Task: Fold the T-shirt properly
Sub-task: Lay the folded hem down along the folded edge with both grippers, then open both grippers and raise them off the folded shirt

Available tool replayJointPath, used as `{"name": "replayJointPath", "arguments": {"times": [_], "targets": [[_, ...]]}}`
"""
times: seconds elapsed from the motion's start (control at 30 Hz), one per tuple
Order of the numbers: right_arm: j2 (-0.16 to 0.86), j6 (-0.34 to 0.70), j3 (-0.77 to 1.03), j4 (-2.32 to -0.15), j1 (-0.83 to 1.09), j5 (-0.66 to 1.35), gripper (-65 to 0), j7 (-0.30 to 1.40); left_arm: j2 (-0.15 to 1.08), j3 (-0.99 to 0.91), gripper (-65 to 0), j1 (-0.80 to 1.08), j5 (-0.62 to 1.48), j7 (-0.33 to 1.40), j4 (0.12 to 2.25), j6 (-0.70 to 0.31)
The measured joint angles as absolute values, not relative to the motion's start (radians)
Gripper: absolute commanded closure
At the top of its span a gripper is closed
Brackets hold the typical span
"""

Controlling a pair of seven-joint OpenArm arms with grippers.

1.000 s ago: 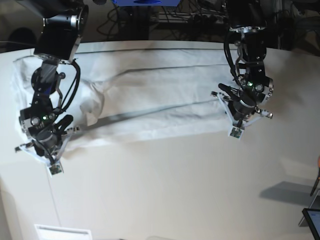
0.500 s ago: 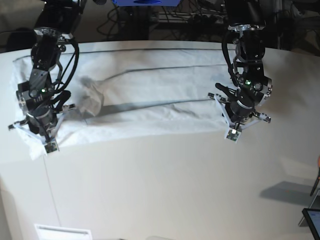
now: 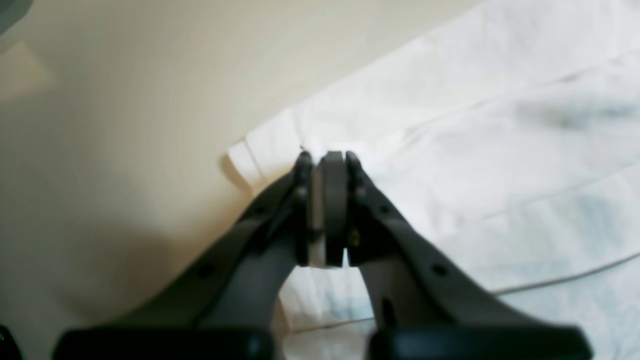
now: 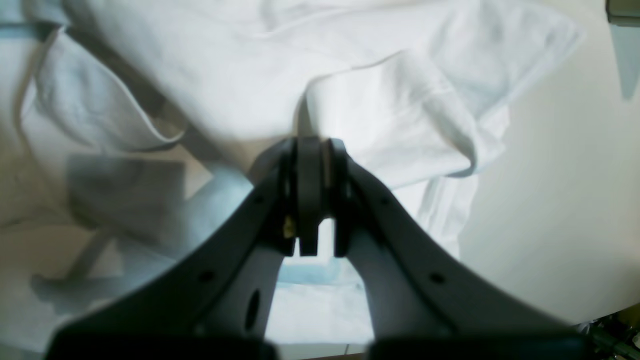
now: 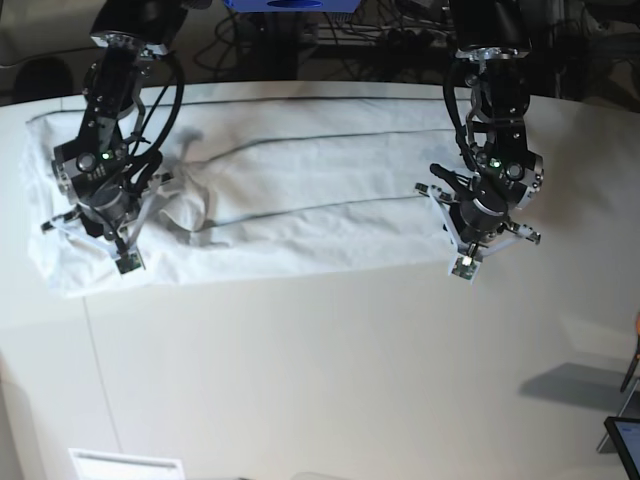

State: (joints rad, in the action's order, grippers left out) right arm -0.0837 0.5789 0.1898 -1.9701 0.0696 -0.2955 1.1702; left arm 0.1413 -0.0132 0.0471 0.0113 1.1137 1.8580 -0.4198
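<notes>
The white T-shirt lies as a long wrinkled band across the far half of the table. In the base view my left gripper stands at the band's right end and my right gripper at its left end. The left wrist view shows the left gripper shut near a hemmed corner of the T-shirt, with a white layer pinched between the pads. In the right wrist view the right gripper is shut on bunched T-shirt folds that gather at its tips.
The pale table stretches from the shirt toward the near edge. A dark screen corner sits at the bottom right, and a white flat item at the bottom left. Cables and dark equipment line the far side.
My right gripper has moved toward the far side of the table, taking the shirt's left end with it. The left gripper has barely shifted. Both have stayed shut.
</notes>
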Motion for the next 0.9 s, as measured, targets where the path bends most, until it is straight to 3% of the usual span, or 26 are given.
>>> {"name": "replayJointPath", "arguments": {"times": [0.4,0.57,0.9], "targets": [[-0.098,0.580,0.190,-1.970,0.106,-0.295,-0.3,1.222,0.142,-0.013,0.0,0.044,0.011,1.114,1.857,-0.420],[-0.098,0.701,0.190,-1.970,0.111,-0.295,-0.3,1.263,0.142,-0.013,0.0,0.042,0.011,1.114,1.857,-0.420],[-0.098,0.699,0.190,-1.970,0.112,-0.295,-0.3,1.274,0.142,-0.013,0.0,0.047,0.015,1.114,1.857,-0.420]]}}
